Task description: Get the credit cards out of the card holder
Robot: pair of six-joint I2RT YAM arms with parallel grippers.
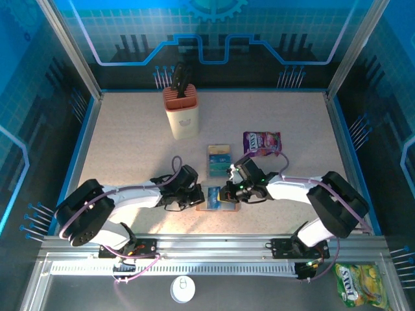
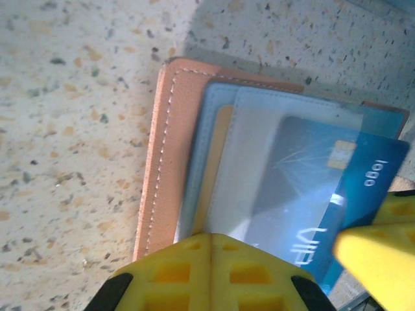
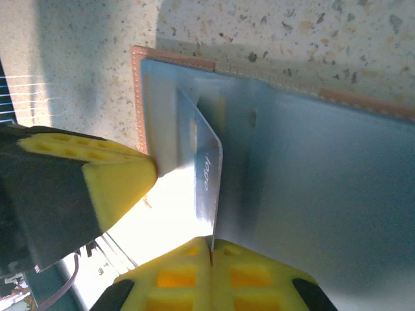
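Observation:
The brown leather card holder [image 1: 209,206] lies open on the table between both grippers. My left gripper [image 2: 211,236] is shut with nothing between its fingers, and its tips rest on the holder's grey-blue pocket beside the stitched edge [image 2: 170,155]. A blue credit card [image 2: 347,184] sticks partway out of the clear pocket. My right gripper [image 3: 212,245] is shut on that card [image 3: 209,175] by its edge, and the card stands on edge above the holder's inner lining [image 3: 324,194]. Other teal credit cards [image 1: 219,160] lie stacked on the table just behind the holder.
A purple snack packet [image 1: 261,142] lies behind my right gripper. A cream knife block [image 1: 181,110] stands at the back. A yellow packet [image 1: 360,285] and a white round lid [image 1: 183,288] sit below the table's near rail.

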